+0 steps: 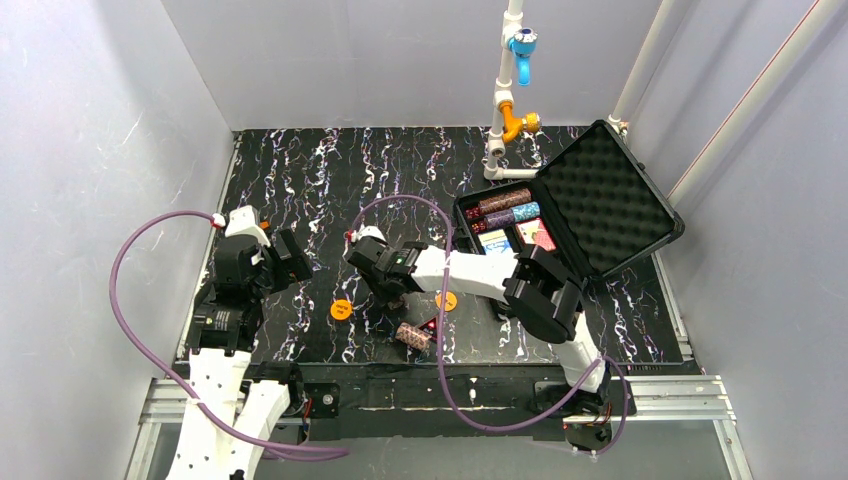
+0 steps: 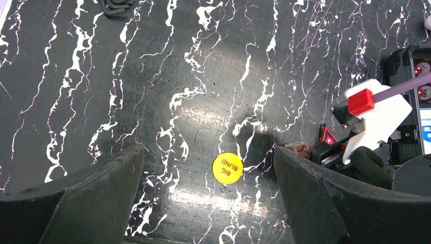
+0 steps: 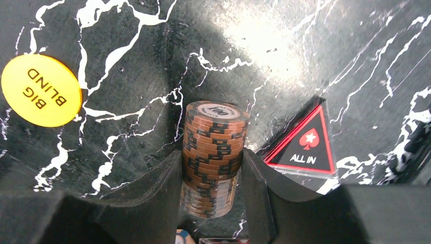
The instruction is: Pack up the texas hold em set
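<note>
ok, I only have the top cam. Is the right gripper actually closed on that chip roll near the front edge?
Observer: Yes, the right wrist view shows the right gripper closed on the chip roll, pressing both its sides.
Operator: Red thing beside it?
Observer: A triangular marker printed ALL IN, lying flat.
Operator: Left gripper?
Observer: The left gripper is wide open and empty; the orange disc below it reads BIG BLIND.

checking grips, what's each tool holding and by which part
Right tool clamps the brown chip roll by its curved sides, around its middle. Left tool is open, holding nothing.
</note>
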`<state>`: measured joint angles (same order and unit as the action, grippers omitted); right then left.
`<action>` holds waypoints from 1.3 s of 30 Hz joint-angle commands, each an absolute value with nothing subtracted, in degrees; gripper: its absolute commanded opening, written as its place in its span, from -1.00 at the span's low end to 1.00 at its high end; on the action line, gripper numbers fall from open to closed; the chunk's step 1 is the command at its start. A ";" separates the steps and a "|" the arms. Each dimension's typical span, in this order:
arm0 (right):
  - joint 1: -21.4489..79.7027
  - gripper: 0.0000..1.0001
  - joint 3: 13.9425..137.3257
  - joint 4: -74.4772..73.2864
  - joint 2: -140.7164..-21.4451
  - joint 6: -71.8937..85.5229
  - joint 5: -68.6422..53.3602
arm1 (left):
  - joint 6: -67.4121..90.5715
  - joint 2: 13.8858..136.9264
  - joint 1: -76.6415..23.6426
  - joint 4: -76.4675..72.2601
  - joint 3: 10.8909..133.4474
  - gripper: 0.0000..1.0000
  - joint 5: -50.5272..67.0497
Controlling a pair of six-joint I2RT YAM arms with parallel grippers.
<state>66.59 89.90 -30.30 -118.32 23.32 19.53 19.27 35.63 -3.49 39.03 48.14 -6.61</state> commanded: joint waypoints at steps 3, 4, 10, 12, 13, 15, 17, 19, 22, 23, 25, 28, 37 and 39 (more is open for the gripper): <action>66.69 -0.16 91.85 -32.08 -119.95 10.28 21.27 | 18.90 36.57 -3.28 39.02 48.12 0.99 -7.12; 66.70 -0.09 91.85 -32.03 -119.93 9.84 21.27 | 18.90 36.77 -3.24 39.06 48.15 0.99 -7.12; 66.71 0.25 92.15 -32.36 -120.25 8.06 21.27 | 18.90 36.78 -3.25 39.01 48.09 0.99 -7.40; 66.71 0.30 92.52 -32.76 -120.46 7.79 21.22 | 18.90 36.67 -3.24 39.02 48.08 0.99 -7.41; 66.71 0.31 92.66 -32.85 -120.54 7.68 21.22 | 18.90 36.65 -3.25 39.01 48.08 0.99 -7.34; 66.71 0.31 92.94 -32.79 -120.58 7.65 21.48 | 18.96 36.70 -3.25 38.98 48.06 0.99 -7.23; 66.71 0.28 93.14 -32.60 -120.63 7.73 22.14 | 18.92 36.90 -3.24 38.94 48.06 0.99 -7.06; 66.71 0.24 93.26 -32.36 -120.85 7.98 22.60 | 18.90 37.07 -3.23 38.96 48.15 0.99 -6.89; 66.71 0.09 93.95 -33.00 -121.61 8.58 22.95 | 18.90 37.05 -3.23 38.96 48.10 0.99 -7.02; 66.71 0.02 94.32 -33.42 -121.87 8.93 23.11 | 18.90 37.01 -3.24 38.96 48.08 0.99 -7.13; 66.70 -0.15 94.95 -34.10 -122.08 9.42 23.22 | 18.90 36.87 -3.21 39.00 48.06 0.99 -7.31; 66.71 -0.48 95.81 -34.78 -121.80 10.24 23.39 | 18.90 36.83 -3.21 39.01 48.05 0.99 -7.44; 66.71 -0.97 96.14 -33.37 -114.88 14.10 25.89 | 18.90 36.91 -3.22 39.01 48.01 0.99 -7.24; 66.70 -0.97 94.97 -31.63 -112.09 14.91 26.82 | 18.90 36.87 -3.22 39.02 48.01 0.99 -7.26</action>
